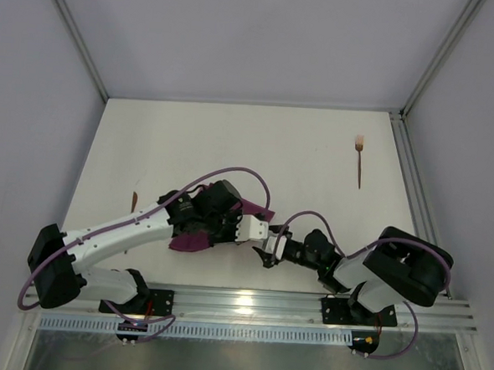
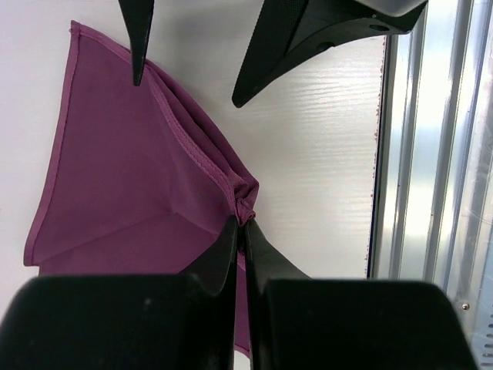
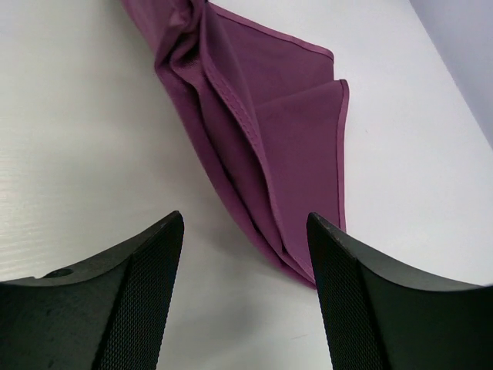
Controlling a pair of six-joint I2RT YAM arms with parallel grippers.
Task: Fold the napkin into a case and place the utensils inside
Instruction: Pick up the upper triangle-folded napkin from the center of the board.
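The maroon-purple napkin (image 1: pixel 189 242) lies bunched and partly folded near the table's front, mostly under my left arm. My left gripper (image 2: pixel 243 222) is shut on a gathered corner of the napkin (image 2: pixel 131 177), and the cloth fans out from the pinch. My right gripper (image 3: pixel 245 223) is open and faces the left one. The napkin's layered tip (image 3: pixel 262 131) lies just ahead of its fingers, untouched. A copper fork (image 1: pixel 359 161) lies at the far right of the table. Another thin copper utensil (image 1: pixel 134 201) shows beside the left arm, partly hidden.
A metal rail (image 1: pixel 248 302) runs along the table's near edge, close behind both grippers. Frame posts (image 1: pixel 415 187) border the right side. Grey walls enclose the white table (image 1: pixel 232 150).
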